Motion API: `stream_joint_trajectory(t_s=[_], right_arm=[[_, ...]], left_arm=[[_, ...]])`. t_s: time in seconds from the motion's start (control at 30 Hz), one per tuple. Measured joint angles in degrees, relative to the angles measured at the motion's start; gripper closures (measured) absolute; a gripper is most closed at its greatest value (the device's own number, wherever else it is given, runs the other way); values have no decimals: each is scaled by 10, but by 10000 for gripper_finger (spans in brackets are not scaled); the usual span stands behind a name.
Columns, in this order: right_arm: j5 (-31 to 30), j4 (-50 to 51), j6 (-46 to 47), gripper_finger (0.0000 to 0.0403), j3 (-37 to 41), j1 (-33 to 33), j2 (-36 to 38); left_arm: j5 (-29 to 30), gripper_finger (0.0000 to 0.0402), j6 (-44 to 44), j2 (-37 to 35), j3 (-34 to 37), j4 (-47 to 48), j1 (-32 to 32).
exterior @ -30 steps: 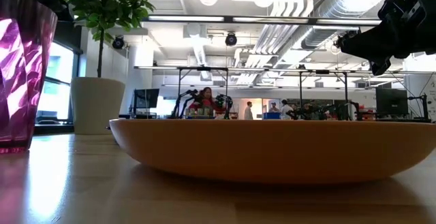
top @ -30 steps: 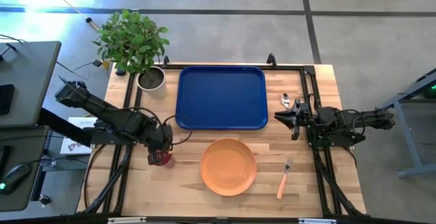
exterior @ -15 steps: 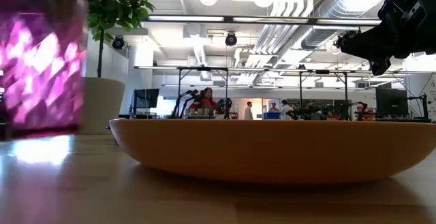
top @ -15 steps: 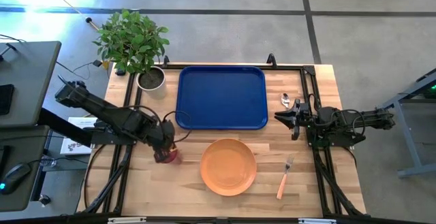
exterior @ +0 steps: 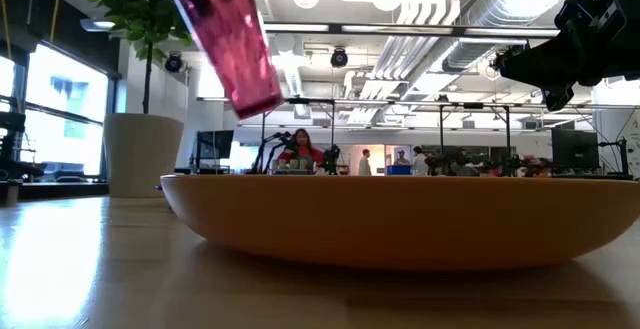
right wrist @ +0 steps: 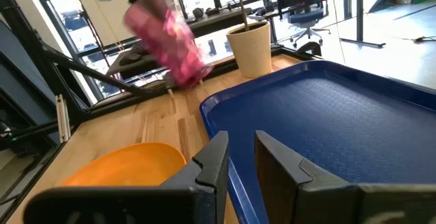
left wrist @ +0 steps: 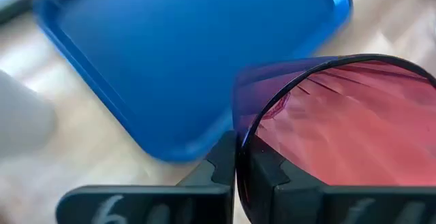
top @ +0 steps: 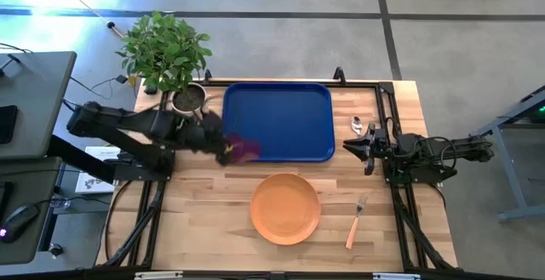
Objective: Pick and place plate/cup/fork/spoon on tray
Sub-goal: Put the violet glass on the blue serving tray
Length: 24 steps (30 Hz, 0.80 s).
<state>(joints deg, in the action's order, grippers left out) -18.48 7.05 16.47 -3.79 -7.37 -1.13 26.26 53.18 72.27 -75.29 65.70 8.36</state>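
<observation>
- the cup (top: 244, 150), a dark red translucent tumbler, is held up off the wooden surface (top: 213, 229) and tilted, over the tray's front left corner in the high view.
- the left gripper (top: 223, 149) is clenched on the cup; the left wrist view shows a dark finger (left wrist: 221, 166) against the cup's rim.
- in the low view the cup (exterior: 232, 39) hangs in the air, leaning, with its base lower than its mouth.
- the tray (top: 278, 120), dark blue with a raised rim, lies at the back middle of the surface and holds nothing on its floor.
- the plate (top: 285, 208), round and orange, rests on the surface in front of the tray, apart from it.
- the fork (top: 356, 222), with an orange handle, lies on the surface to the right of the plate, near it but not touching.
- the spoon (top: 358, 127) lies near the tray's right edge, just beside the right arm.
- the right gripper (top: 352, 146) waits above the surface right of the tray, its fingers (right wrist: 216, 157) parted and grasping nothing.
- a potted plant (top: 168, 54) in a white pot stands at the back left corner, just left of the tray.
</observation>
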Motion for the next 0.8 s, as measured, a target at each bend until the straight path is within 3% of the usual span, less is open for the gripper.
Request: stream_joint_trajectory(t_s=[0.3,0.5,0.8], right_arm=[[0,0,0,340,0,0,0],[0,0,0,340,0,0,0],[0,0,0,340,0,0,0]], left_arm=[[55,398,-78,2,-52,-83,-163],[13,398,-133,4,-53,-161,-246],[3,397,-137,52,-53,-162,-305]])
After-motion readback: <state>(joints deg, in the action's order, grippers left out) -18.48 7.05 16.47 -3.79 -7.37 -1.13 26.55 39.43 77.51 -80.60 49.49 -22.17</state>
